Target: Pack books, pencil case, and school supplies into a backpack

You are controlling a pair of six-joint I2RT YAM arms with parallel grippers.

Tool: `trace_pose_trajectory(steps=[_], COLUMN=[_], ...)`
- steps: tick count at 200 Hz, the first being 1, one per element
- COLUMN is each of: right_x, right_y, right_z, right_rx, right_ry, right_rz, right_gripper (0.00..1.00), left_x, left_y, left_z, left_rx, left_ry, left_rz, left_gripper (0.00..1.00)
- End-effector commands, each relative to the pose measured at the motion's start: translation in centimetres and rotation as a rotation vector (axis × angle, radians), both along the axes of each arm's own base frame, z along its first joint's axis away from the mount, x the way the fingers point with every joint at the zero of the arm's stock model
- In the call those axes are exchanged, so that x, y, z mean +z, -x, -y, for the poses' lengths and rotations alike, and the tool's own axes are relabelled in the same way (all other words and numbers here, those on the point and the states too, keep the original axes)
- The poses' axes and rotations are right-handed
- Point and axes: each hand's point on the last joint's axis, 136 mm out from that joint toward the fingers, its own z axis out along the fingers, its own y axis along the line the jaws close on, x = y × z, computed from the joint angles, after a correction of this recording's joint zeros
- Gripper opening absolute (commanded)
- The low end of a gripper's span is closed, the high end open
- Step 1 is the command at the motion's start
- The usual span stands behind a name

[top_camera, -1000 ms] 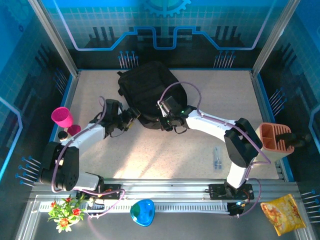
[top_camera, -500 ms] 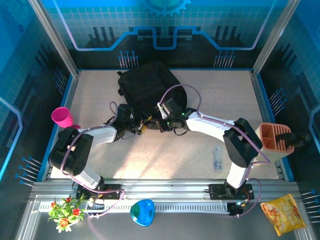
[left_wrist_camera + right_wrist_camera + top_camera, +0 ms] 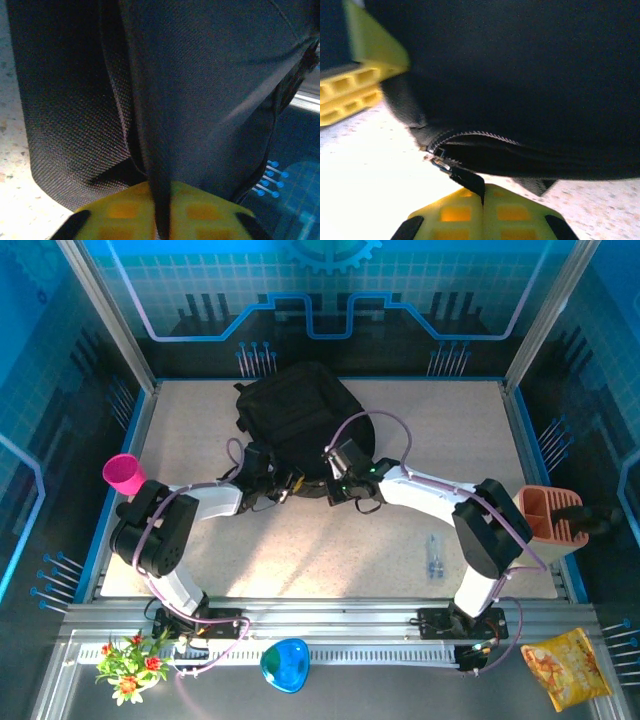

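Top external view: the large black soft fabric backpack [image 3: 295,415] lies on the speckled tabletop [image 3: 330,550] just beyond both end effectors. The left end effector [image 3: 288,483] and the right end effector [image 3: 333,487] sit close together at its near edge. From above, their fingertips are too small and dark against the fabric to read.

In the left wrist view, the left end effector [image 3: 161,195] has its yellow fingers pressed together on a narrow black band of the backpack. The band runs up from between them and merges into the cloth, and I cannot tell whether it is a strap or a fold. The frame's bottom edge cuts off the fingers' bases.

In the right wrist view, the right end effector [image 3: 482,192] is clamped on a black zipper pull tab [image 3: 469,180]. Just up and left of it is a small metal slider [image 3: 439,164], with a dark gap behind the zipper teeth [image 3: 485,136]. The inside is too dark to make out. Far up-left of it, blurred yellow fingers [image 3: 350,90] of the other arm touch the fabric.
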Motion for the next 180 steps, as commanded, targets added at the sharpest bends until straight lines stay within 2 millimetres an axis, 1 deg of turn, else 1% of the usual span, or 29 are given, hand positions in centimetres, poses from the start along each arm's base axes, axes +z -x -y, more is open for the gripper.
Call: trace_pose_trajectory(steps=[1,15,26,43,58,74,82,96,103,114,121,133,148,155,163,180], right_x=[-0.5,-0.7,-0.7,-0.5,-0.2,0.3,0.6,1.0,1.3,1.8,2.2,2.7,3.1,3.2,3.2,3.2], right_y=[-0.7,-1.3,-1.9,-3.3,-4.7,-6.1,-6.6,-7.3,-7.4,-7.2,-7.0,-6.2,-5.4,-5.0,-4.8,-4.5], right_z=[5.1,7.0,8.2,9.9,11.2,12.1,12.4,12.1,11.5,9.9,8.9,6.9,5.3,4.9,4.7,4.7], right_rx=[-0.144,-0.196,-0.22,-0.255,-0.281,-0.298,-0.297,-0.275,-0.244,-0.178,-0.13,-0.043,0.012,0.025,0.028,0.021], right_ry=[0.091,0.111,0.13,0.175,0.227,0.279,0.3,0.307,0.286,0.238,0.21,0.151,0.072,0.04,0.02,-0.012], right_rz=[-0.02,-0.03,-0.025,-0.015,0.009,0.041,0.06,0.081,0.089,0.106,0.12,0.132,0.118,0.107,0.102,0.087], right_gripper=[0.0,0.0,0.0,0.0,0.0,0.0,0.0,0.0,0.0,0.0,0.0,0.0,0.0,0.0,0.0,0.0], left_x=[-1.7,-2.1,-2.3,-2.3,-2.1,-1.8,-1.7,-1.3,-1.1,-0.7,-0.4,0.7,2.8,4.0,5.1,7.6], left_y=[0.1,0.3,0.6,0.9,1.3,1.9,2.3,3.0,3.4,4.0,4.5,5.1,5.5,5.6,5.7,5.7], left_z=[-1.2,-1.5,-1.6,-1.9,-2.2,-2.7,-3.1,-3.8,-4.4,-5.4,-6.1,-7.2,-7.6,-7.4,-7.2,-5.6], left_rx=[0.008,0.001,-0.011,-0.03,-0.053,-0.087,-0.103,-0.142,-0.158,-0.185,-0.206,-0.252,-0.333,-0.371,-0.409,-0.51], left_ry=[-0.089,-0.104,-0.12,-0.143,-0.164,-0.187,-0.201,-0.216,-0.229,-0.268,-0.305,-0.384,-0.461,-0.483,-0.508,-0.555], left_rz=[-0.038,-0.043,-0.045,-0.045,-0.043,-0.039,-0.04,-0.035,-0.036,-0.034,-0.032,-0.011,0.04,0.077,0.114,0.222], left_gripper=[0.06,0.02,0.0,0.0,0.0,0.0,0.0,0.0,0.0,0.0,0.07,0.21,0.4,0.47,0.52,0.59])
